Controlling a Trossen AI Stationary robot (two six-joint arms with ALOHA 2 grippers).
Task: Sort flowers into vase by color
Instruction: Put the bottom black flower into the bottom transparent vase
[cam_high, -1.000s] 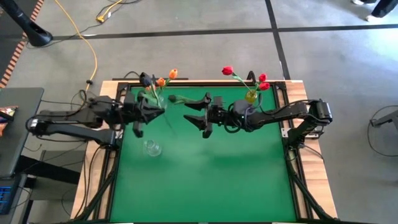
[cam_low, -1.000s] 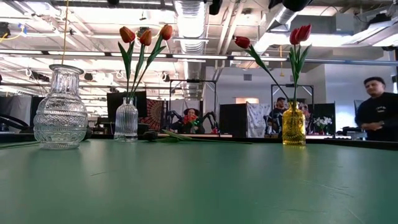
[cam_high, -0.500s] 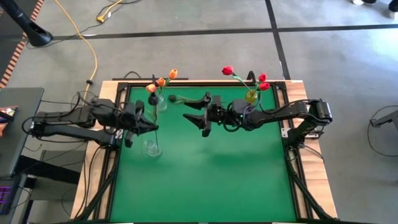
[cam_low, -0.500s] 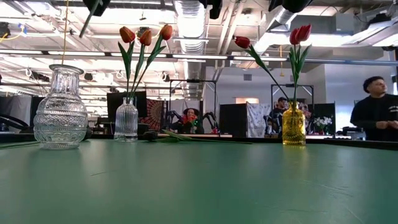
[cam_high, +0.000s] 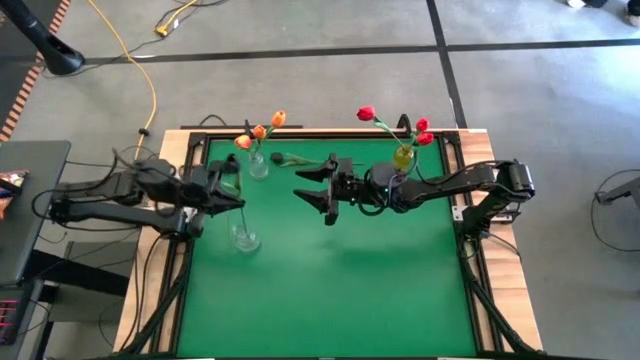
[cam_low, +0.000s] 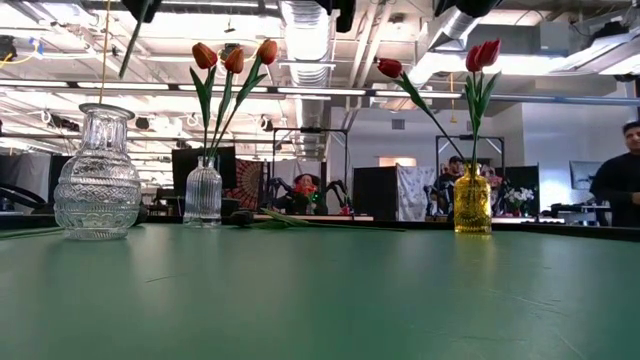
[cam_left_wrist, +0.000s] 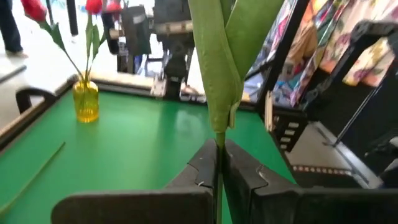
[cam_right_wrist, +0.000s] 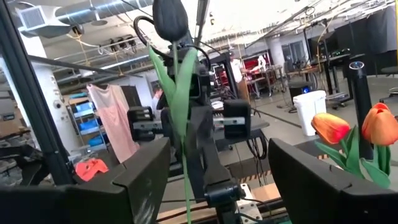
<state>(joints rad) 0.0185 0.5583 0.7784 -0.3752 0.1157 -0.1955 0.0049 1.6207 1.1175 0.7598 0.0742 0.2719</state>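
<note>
My left gripper is raised near the table's left edge and shut on a dark-headed tulip, which stands upright. Its stem's lower end hangs above the big clear vase. The small ribbed vase holds orange tulips. Red tulips stand in the yellow vase. Another dark tulip lies flat on the mat by the far edge. My right gripper is open over the table's middle, facing left. My left gripper pinches the dark tulip's thin stem between its two fingers, just below the leaves. The fingers come level from the table's left side and lie across the stem. The tulip is lifted clear and upright, head on top.
The green mat is bare toward its near edge. Black frame rails run along the table's sides. A person stands in the room beyond the table. A yellow cable lies on the floor.
My left gripper has carried the dark tulip away from the small ribbed vase, toward the table's left edge and the big clear vase. In the low view its stem's end has come into sight at the top and drifted left.
</note>
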